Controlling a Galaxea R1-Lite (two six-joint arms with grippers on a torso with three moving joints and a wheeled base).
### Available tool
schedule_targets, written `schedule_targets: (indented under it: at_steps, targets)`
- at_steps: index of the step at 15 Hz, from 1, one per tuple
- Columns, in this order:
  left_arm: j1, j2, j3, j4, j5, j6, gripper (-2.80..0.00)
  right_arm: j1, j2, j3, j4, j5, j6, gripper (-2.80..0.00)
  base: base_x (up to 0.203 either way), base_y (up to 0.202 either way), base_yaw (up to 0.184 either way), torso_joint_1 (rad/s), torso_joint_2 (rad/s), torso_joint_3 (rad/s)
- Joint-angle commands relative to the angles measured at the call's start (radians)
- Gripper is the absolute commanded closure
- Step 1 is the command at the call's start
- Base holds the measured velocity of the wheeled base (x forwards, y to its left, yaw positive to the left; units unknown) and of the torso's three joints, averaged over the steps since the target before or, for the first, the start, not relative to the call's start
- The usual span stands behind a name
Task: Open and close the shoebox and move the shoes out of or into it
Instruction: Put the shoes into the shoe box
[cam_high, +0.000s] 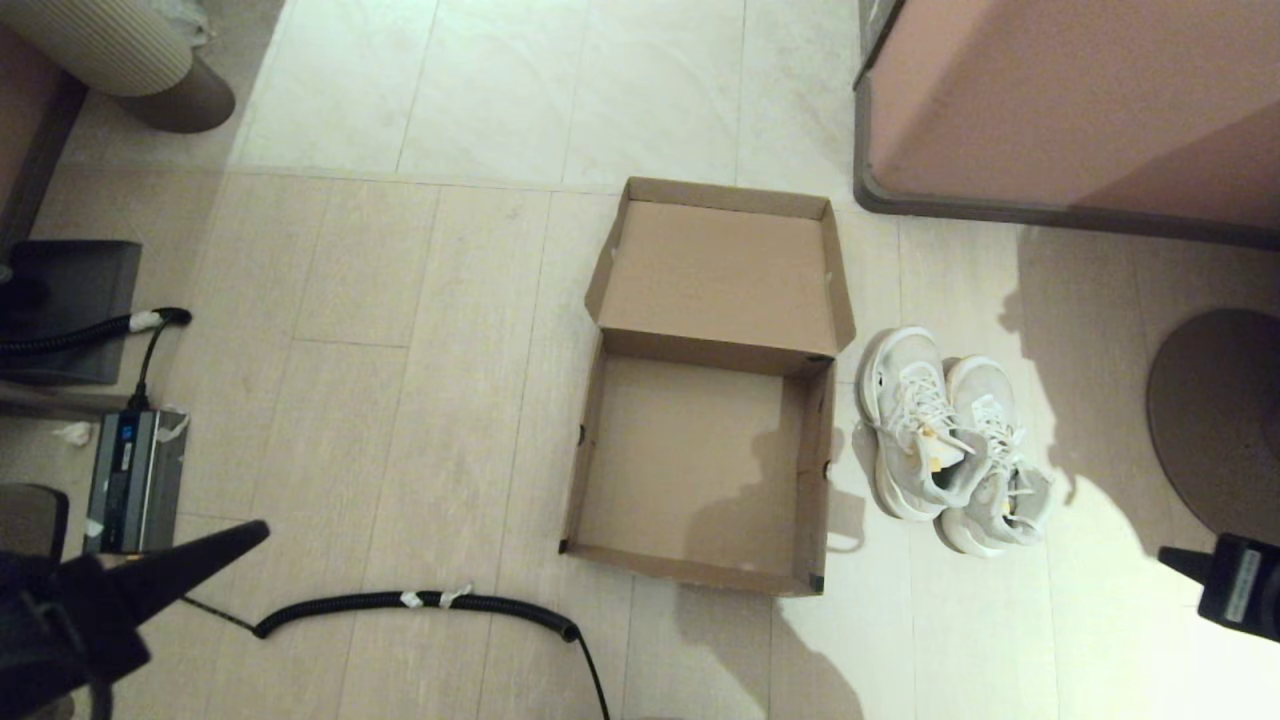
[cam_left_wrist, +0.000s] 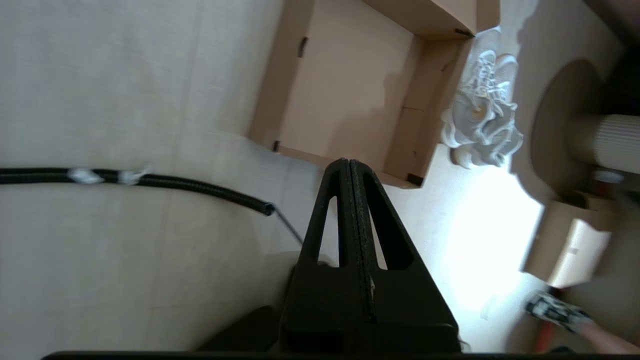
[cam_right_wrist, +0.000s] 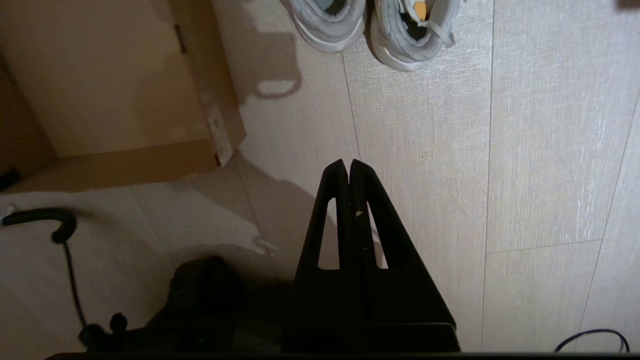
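The shoebox (cam_high: 700, 470) is positioned open on the floor (cam_high: 400, 350), its lid (cam_high: 722, 275) folded back to the far side. The shoes (cam_high: 950, 440) are placed side by side just right of it. The left gripper (cam_left_wrist: 348, 162) is held closed, near left; the right gripper (cam_right_wrist: 348, 163) is held closed, near right, with nothing gripped.

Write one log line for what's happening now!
shoebox: open, empty | shoes: floor, right of it | left gripper: shut, idle | right gripper: shut, idle
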Motion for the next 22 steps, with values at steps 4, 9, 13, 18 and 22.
schedule_targets:
  at_steps: [4, 9, 13, 18, 22]
  targets:
    - [-0.011, 0.333, 0.005, -0.214, -0.061, -0.021, 0.00, -0.067, 0.474, 0.003, -0.298, 0.002, -0.002, -2.80, 0.000, 0.000, 0.000, 0.000, 0.00, 0.000]
    - [-0.013, 0.314, 0.046, -0.282, 0.013, -0.008, 0.00, -0.084, 0.342, 0.067, -0.388, 0.017, -0.038, -2.80, 0.000, 0.000, 0.000, 0.000, 0.00, 0.000]
    - [-0.014, 0.194, 0.153, -0.277, 0.102, -0.007, 0.00, -0.086, 0.217, 0.182, -0.390, 0.028, -0.082, -2.80, 0.000, 0.000, 0.000, 0.000, 0.00, 0.000]
    - [-0.015, 0.206, 0.123, -0.279, 0.102, -0.010, 0.00, -0.088, 0.512, 0.118, -0.553, 0.068, -0.077, -2.80, 0.000, 0.000, 0.000, 0.000, 0.00, 0.000]
    - [-0.015, 0.248, 0.083, -0.281, 0.094, -0.012, 0.00, -0.088, 0.815, -0.066, -0.738, 0.077, -0.087, -2.80, 0.000, 0.000, 0.000, 0.000, 0.00, 0.000]
